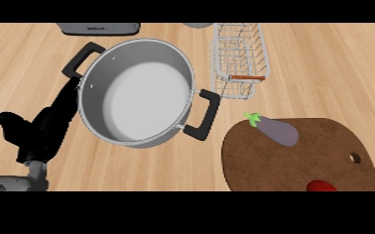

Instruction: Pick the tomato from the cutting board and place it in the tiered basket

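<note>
Tomato [321,186] (red) on cutting board [307,153]

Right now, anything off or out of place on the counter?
Nothing spilled or damaged. The tomato sits at the cutting board's near edge, mostly cut off by the view's lower edge. The left hand rests beside the pot. The basket stands upright.
</note>
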`<state>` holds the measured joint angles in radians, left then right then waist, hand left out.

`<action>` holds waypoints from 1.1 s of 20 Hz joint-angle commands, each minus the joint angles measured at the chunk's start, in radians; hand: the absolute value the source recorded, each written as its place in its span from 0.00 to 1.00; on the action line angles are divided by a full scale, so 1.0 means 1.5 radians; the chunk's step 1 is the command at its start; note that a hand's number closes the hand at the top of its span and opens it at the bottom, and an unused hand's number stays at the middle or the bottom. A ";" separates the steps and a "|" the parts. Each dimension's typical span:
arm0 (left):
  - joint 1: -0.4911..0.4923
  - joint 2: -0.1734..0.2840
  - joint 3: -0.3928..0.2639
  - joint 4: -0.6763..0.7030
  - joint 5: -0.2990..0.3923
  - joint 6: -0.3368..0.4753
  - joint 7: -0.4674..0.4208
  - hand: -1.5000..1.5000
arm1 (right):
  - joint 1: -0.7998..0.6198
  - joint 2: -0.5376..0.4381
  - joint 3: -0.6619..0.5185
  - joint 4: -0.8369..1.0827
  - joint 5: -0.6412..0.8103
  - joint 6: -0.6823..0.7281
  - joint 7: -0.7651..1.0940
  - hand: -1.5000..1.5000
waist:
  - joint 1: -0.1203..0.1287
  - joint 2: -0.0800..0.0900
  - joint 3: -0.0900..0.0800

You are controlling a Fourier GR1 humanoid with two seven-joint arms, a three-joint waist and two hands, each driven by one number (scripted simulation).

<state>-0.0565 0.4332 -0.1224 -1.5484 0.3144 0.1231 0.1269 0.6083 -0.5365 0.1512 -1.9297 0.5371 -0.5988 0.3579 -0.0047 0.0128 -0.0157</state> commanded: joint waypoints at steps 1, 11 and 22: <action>0.005 -0.007 -0.016 -0.012 -0.011 0.000 -0.004 0.50 | 0.047 -0.066 0.031 -0.071 0.041 0.133 0.149 0.00 | 0.022 0.004 0.000; -0.027 -0.015 -0.008 0.006 -0.011 -0.014 0.012 0.50 | -0.167 -0.018 0.129 -0.271 0.171 0.374 0.615 0.00 | 0.019 -0.004 0.008; -0.005 -0.039 0.003 -0.012 -0.019 -0.014 0.031 0.50 | -0.281 0.130 0.132 -0.036 0.237 0.412 0.590 0.00 | 0.009 -0.007 0.010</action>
<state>-0.0728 0.4006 -0.1110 -1.5557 0.2949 0.0967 0.1634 0.2820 -0.4057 0.3622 -2.0803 0.8749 -0.0349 1.1273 0.0110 0.0022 -0.0011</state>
